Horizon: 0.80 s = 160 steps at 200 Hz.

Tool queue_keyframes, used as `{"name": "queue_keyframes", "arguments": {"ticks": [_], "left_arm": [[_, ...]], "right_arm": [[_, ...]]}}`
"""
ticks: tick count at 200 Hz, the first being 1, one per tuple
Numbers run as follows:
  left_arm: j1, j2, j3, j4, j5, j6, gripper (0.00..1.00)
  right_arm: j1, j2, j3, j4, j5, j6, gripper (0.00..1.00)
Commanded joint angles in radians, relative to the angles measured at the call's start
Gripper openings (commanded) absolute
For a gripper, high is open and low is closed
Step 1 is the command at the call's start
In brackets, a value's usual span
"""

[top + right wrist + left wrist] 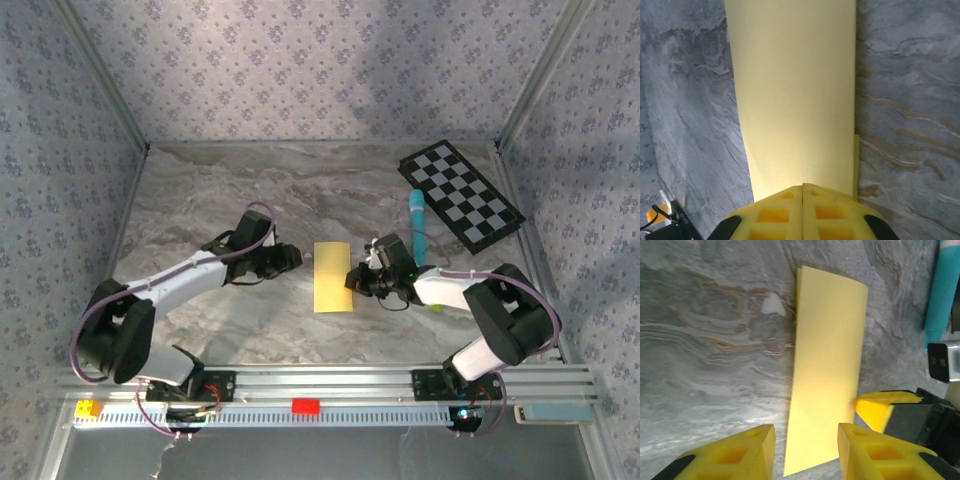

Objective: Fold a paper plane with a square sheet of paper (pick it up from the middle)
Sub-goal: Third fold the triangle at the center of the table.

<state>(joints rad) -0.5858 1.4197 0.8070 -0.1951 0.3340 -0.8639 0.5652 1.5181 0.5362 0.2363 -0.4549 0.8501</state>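
Since the square sheet of paper [333, 277] is folded into a tall narrow rectangle, we note it first: it lies at the middle of the marble table [200, 200], long side running 12 to 6 o'clock in the top view. The left gripper [292, 258] sits at the sheet's 10 o'clock, just beside its left edge. In the left wrist view its jaws stand apart, released, one yellow pad [740, 452] at 7 o'clock and the other [875, 450] at 5 o'clock, with the sheet's near end showing between them; they grasp nothing. The right gripper [352, 279] is at the sheet's 3 o'clock, touching its right edge. In the right wrist view its pads [775, 215] are clenched together at 6 o'clock and the sheet's upper layer runs straight into them, so we read it as pinching that edge; a sliver of a lower layer [857, 165] peeks out at 4 o'clock. The left wrist view also shows a right fingertip [874, 409] against the sheet's edge. A light-blue marker [416, 222] lies at the sheet's 2 o'clock, near the right wrist. A checkered board [462, 194] lies farther out, also toward 2 o'clock, well apart from the sheet.
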Motion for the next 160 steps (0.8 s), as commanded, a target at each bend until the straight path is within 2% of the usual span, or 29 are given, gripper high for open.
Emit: {"name": "queue_keyframes", "arguments": {"ticks": [1,47,93,160], "left_arm": [[-0.009,0.027,0.047,0.025,0.065,0.011,0.37],[-0.016,0.081,0.047,0.05,0.097,-0.012,0.37],[-0.018,0.138,0.049,0.084,0.143,-0.033,0.38],[-0.017,0.244,0.079,0.118,0.214,-0.053,0.42]], "right_arm": [[-0.009,0.005,-0.033,0.048,-0.033,0.028,0.07],[-0.001,-0.029,-0.065,0.078,-0.093,0.041,0.07],[0.008,-0.038,-0.119,0.122,-0.099,0.053,0.08],[-0.01,0.057,-0.129,0.111,-0.096,0.047,0.08]]}}
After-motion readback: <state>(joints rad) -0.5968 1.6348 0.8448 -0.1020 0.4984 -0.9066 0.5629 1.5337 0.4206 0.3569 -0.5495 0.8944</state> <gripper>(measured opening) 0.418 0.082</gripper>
